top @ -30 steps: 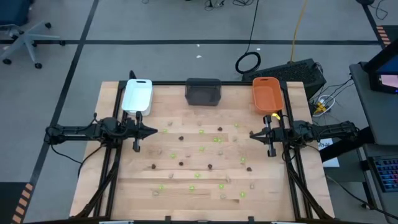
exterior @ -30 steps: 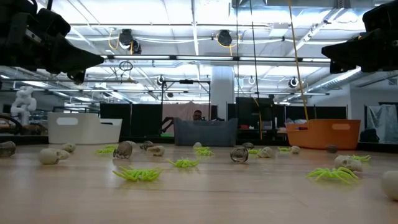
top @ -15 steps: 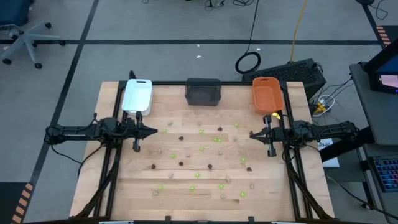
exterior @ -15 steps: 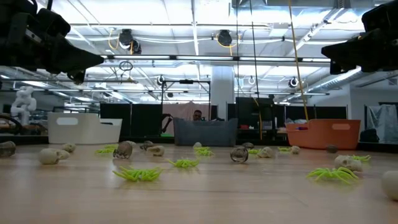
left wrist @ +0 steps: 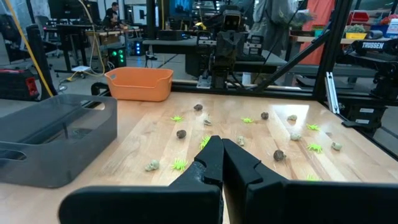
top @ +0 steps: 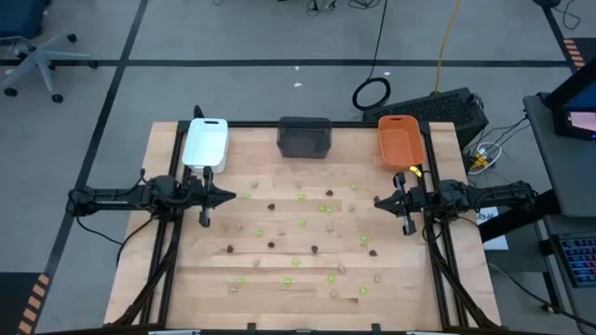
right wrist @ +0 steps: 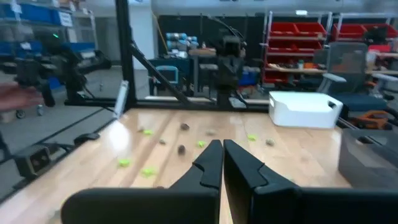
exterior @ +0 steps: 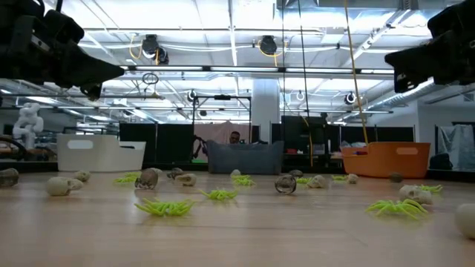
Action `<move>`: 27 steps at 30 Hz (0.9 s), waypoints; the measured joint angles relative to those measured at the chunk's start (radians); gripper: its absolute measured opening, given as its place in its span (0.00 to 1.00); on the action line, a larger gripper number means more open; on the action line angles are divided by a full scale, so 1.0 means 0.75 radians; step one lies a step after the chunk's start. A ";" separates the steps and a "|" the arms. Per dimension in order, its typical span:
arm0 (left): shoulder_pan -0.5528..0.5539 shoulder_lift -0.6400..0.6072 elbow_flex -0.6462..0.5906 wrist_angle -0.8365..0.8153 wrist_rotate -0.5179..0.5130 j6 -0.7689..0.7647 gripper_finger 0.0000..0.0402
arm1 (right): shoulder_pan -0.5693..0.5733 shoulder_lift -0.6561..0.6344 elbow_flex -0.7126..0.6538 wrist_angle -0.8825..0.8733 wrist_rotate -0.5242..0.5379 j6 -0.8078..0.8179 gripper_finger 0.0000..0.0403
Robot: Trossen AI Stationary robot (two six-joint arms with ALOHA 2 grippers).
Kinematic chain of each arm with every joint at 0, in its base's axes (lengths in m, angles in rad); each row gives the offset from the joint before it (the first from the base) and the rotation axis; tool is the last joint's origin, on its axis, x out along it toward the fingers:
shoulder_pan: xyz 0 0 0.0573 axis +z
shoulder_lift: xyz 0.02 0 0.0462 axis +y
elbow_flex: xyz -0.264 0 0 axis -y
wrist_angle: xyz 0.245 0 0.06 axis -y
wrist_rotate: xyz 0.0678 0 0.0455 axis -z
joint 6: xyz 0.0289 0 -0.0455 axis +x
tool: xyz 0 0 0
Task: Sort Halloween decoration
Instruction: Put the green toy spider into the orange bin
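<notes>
The Halloween decoration lies scattered over the wooden table (top: 279,279). It is made up of lime green spiders (exterior: 165,208), pale skull-like pieces (exterior: 59,185) and dark round pieces (top: 271,207), each resting loose on the boards. My left gripper (top: 231,195) hovers level at the table's left edge, shut and holding nothing; its joined fingertips (left wrist: 222,144) point across the table. My right gripper (top: 377,200) hovers level at the right edge, also shut and holding nothing (right wrist: 222,146). Both are well above the pieces and apart from them.
Three trays stand along the far edge: white (top: 206,142) at the left, dark grey (top: 304,136) in the middle and orange (top: 400,140) at the right. Black frame rails run along the table's left and right sides. A person shows far back in the room (exterior: 234,137).
My right gripper has rolled a little about the line it points along, staying in place and shut. The pieces lie as before.
</notes>
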 joint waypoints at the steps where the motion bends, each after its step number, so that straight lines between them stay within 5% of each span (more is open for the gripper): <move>1: 0.000 0.000 0.000 0.000 -0.001 -0.007 0.00 | 0.000 0.000 0.013 0.002 -0.005 0.003 0.00; 10: 0.000 0.000 0.000 0.000 -0.005 -0.007 0.00 | 0.000 0.113 0.291 -0.161 -0.005 0.029 0.00; 27: 0.000 0.000 0.000 0.001 -0.012 -0.007 0.00 | 0.000 0.665 1.054 -0.505 0.003 0.013 0.00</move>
